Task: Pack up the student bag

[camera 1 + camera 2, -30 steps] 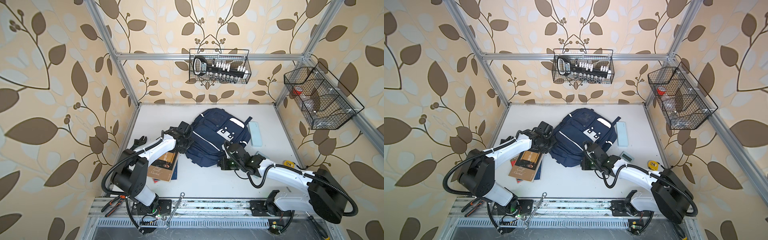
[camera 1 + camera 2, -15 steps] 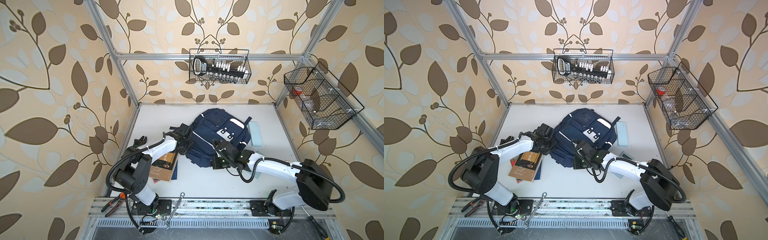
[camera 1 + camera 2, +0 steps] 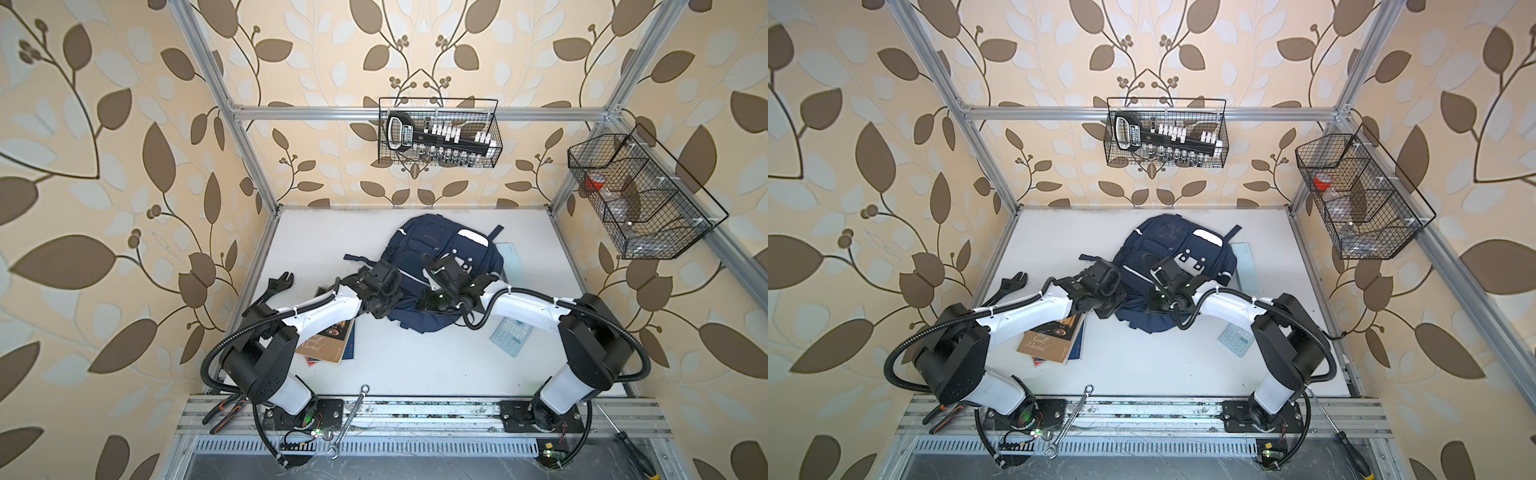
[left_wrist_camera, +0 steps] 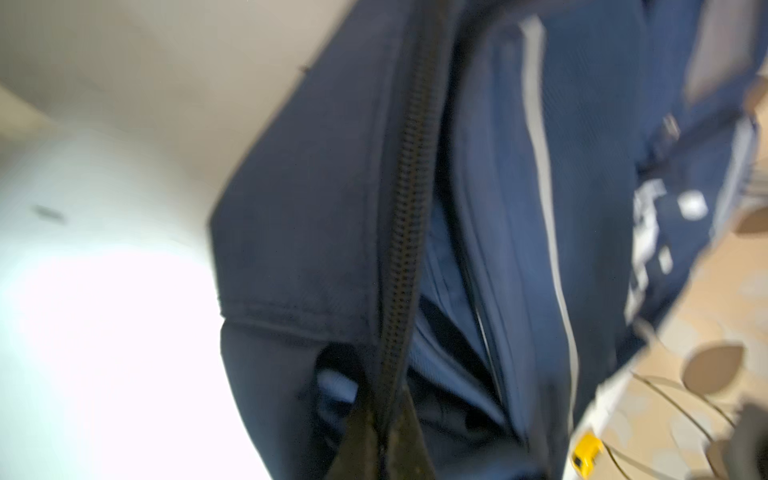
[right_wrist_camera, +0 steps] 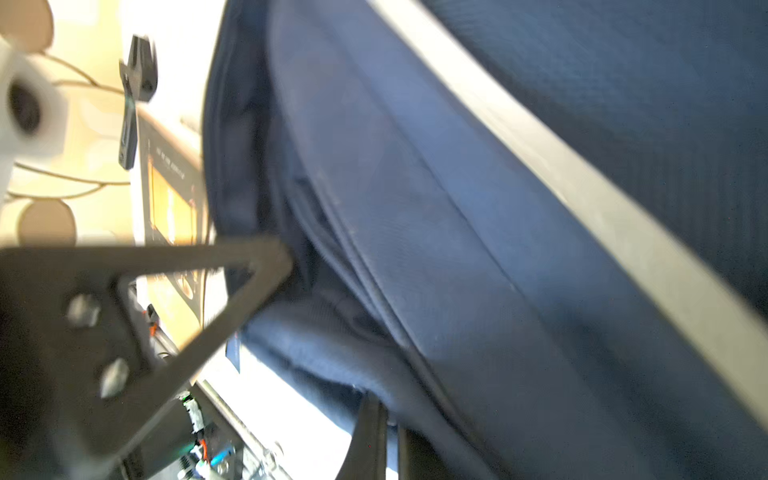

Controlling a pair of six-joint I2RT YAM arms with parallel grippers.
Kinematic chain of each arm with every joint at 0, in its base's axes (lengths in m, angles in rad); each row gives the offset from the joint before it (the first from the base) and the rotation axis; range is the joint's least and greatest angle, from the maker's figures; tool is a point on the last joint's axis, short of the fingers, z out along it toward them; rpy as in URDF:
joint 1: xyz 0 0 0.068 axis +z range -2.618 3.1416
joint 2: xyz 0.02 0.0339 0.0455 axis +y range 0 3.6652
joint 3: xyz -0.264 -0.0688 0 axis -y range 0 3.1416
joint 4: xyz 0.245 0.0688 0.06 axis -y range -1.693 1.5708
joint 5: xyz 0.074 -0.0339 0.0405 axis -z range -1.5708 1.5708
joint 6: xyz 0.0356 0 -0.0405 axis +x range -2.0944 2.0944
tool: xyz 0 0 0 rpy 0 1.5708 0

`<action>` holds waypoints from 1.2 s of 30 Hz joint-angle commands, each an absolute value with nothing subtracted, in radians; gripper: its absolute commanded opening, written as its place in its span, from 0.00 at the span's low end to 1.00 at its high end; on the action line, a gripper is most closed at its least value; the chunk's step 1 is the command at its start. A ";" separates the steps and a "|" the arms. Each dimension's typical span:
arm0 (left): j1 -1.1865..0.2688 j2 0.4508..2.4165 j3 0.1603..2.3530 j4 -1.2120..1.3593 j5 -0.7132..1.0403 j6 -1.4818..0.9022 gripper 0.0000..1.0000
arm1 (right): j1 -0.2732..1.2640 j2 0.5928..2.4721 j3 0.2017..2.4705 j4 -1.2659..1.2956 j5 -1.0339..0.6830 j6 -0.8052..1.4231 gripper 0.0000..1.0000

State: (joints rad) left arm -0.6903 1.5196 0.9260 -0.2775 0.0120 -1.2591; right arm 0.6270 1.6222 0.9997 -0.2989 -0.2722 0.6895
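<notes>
Since 1 second ago the right gripper point(image 5: 390, 440) has swung from the lower right corner of the student bag point(image 3: 440, 245) in toward the frame centre, along the bag's near edge. The left gripper point(image 4: 384, 436) has shifted a little sideways, and its jaws have gone from apart to together.

- Bag: lies front up on the white table point(image 3: 415, 365), just below frame centre in both top views. Its white patch faces up and its mouth is toward the arms.
- Left hand: fingertips are clamped on the zip point(image 4: 409, 208) tape at 1 lip of the main opening. Beside the teeth a gap shows lighter lining, so that stretch is already unzipped.
- Right hand: fingers are pressed together, and the wrist view shows navy fabric running down into them. I judge it a pinch on the opposite lip or front panel. The blur leaves the exact fold unclear.
- Why 2 grips: probably to pull the 2 lips apart and hold the soft mouth open for loading.
- Not packed yet: the books point(image 3: 328, 345) sit at lower left of the bag, partly under the left forearm. The calculator point(image 3: 511, 334) is at lower right, apart from the bag. A pale case point(image 3: 509, 262) lies just beside the bag's right side.
- Progress: early, at the opening stage.
- Next: 1 hand has to let go to fetch an item, while the other keeps the lip raised.
- Risk: limp fabric may sag shut once a grip is released.
</notes>
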 commanded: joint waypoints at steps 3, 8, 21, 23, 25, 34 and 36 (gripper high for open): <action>-0.728 1.450 0.899 -0.390 -0.076 -1.346 0.00 | 0.508 1.558 0.960 -0.344 -0.249 0.496 0.00; -0.610 1.434 0.962 -0.496 -0.077 -1.263 0.56 | 0.508 1.501 0.897 -0.366 -0.293 0.451 0.00; -0.491 1.599 0.999 -0.316 0.116 -1.187 0.54 | 0.569 1.488 0.893 -0.392 -0.284 0.485 0.00; -0.486 1.597 1.004 -0.304 0.115 -1.187 0.54 | 0.571 1.484 0.895 -0.396 -0.282 0.485 0.00; -0.478 1.587 1.003 -0.312 0.111 -1.191 0.50 | 0.571 1.482 0.896 -0.399 -0.278 0.488 0.00; -0.459 1.572 1.010 -0.336 0.094 -1.170 0.56 | 0.572 1.465 0.879 -0.399 -0.265 0.486 0.00; -0.457 1.640 1.029 -0.296 0.145 -1.170 0.53 | 0.572 1.464 0.880 -0.402 -0.264 0.487 0.00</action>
